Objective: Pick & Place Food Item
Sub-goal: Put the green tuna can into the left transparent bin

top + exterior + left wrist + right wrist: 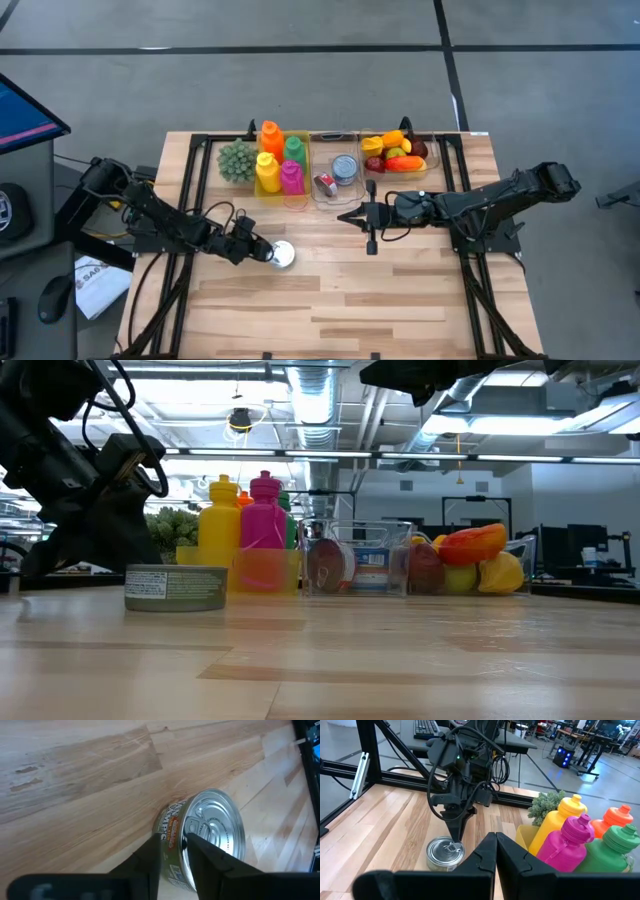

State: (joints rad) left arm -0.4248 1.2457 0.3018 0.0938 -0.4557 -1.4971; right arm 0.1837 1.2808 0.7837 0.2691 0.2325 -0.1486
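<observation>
A flat silver tin can (283, 255) with a pull-tab lid and a green label stands upright on its base on the wooden table, left of centre (175, 588). My left gripper (268, 251) is at the can's left rim, its fingers nearly together around that rim (173, 842). The right wrist view shows them pointing down onto the can's top (456, 836). My right gripper (342, 215) hovers shut in front of the bins, pointing toward the table's left edge (496, 840), and touches nothing. My left gripper has the can's top rim (176, 822) between its two fingers: one finger (152, 851) outside on the labelled wall, the other (200, 851) over the lid. The fingers slant down from above and from the table's left. The can stands on the table.
Along the far edge stand a bin with yellow, pink, orange and green bottles (281, 163), a clear bin with cans (337, 174) and a bin of toy fruit (396, 152). A green leafy item (236, 160) lies left of them. Bare wood (340, 300) fills the near half.
</observation>
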